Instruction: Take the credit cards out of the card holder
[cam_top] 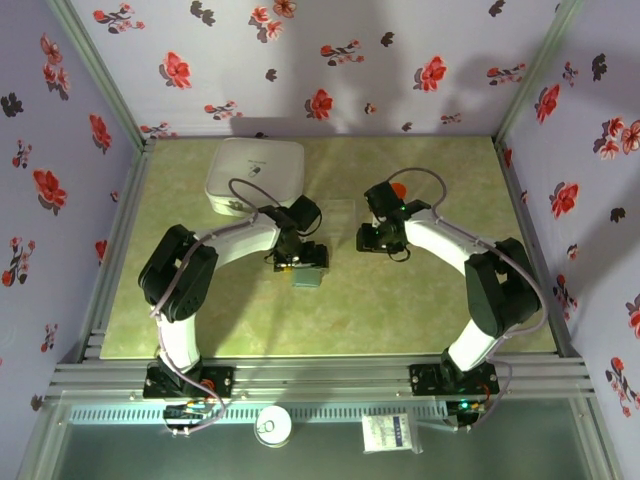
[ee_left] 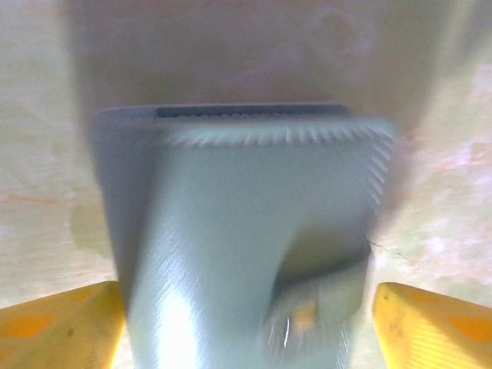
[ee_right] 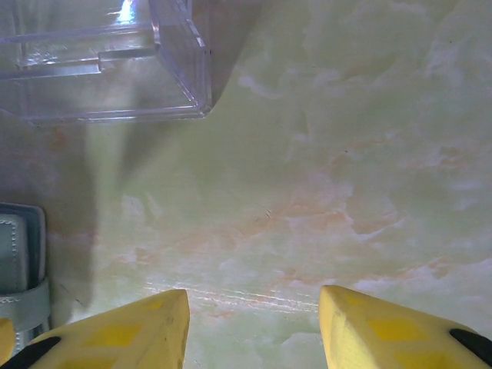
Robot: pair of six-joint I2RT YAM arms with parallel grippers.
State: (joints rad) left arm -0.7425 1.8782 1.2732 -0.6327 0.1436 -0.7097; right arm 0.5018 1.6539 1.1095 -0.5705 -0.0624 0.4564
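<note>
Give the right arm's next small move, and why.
Probably shift the right gripper leftward toward the card holder: its open jaws hang over bare table, while the left gripper straddles the holder.

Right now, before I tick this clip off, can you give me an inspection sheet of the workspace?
surface: green marbled table, flat, no spills seen.
job's things: card holder lying on the table, blurred in the left wrist view.
clutter: white box far left; clear tray mid-table.
grippers: left tool straddles the card holder, jaws wide, contact unclear; right tool open over bare table.
cables: grey cables loop along both arms.
surroundings: floral walls; metal rail at the near edge.
</note>
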